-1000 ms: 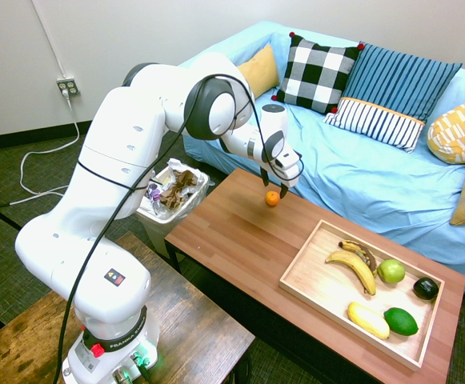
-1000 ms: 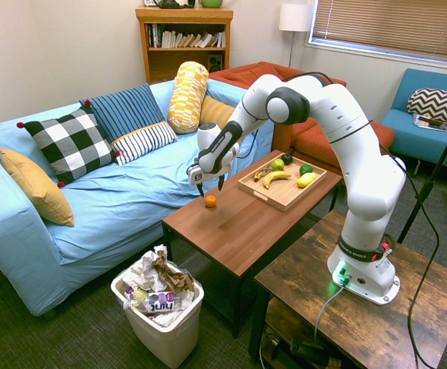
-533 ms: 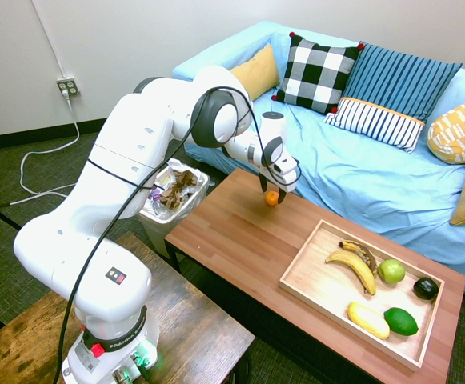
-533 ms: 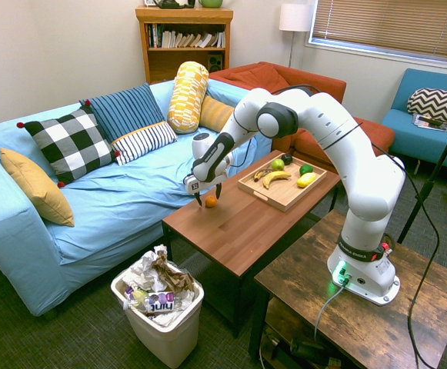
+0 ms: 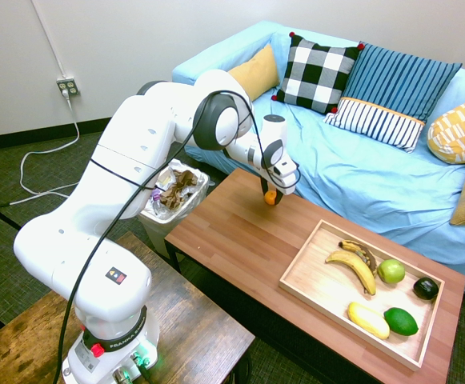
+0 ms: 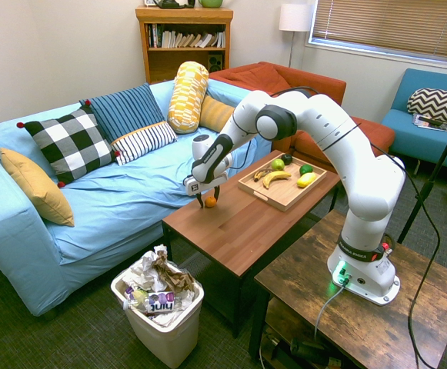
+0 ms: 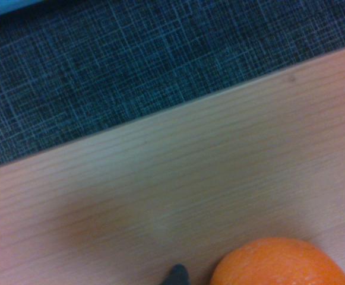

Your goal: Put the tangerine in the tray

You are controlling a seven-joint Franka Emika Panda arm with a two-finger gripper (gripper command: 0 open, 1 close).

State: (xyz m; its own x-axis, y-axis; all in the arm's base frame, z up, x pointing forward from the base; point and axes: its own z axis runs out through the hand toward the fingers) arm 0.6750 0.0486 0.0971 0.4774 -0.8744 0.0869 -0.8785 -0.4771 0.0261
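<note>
The tangerine (image 5: 271, 198) (image 6: 210, 202) is small, round and bright orange. It rests on the dark wooden table (image 5: 232, 240), near the corner closest to the sofa. My gripper (image 5: 270, 194) (image 6: 208, 199) has come straight down over it and sits around it at table height. The views do not show whether it grips the fruit. In the wrist view the tangerine (image 7: 279, 264) fills the bottom edge, with the table edge and carpet behind it. The pale wooden tray (image 5: 304, 268) (image 6: 278, 199) lies at the other end of the table.
The tray holds bananas (image 5: 354, 264), a green apple (image 5: 390, 271), a dark avocado (image 5: 425, 289), a lime (image 5: 401, 321) and a yellow fruit (image 5: 367, 319). A full waste bin (image 5: 172, 192) stands beside the table. The blue sofa (image 5: 360, 176) runs along its far side.
The gripper has dropped from above the tangerine to table height around it, and the arm has leaned forward. The tangerine has not moved.
</note>
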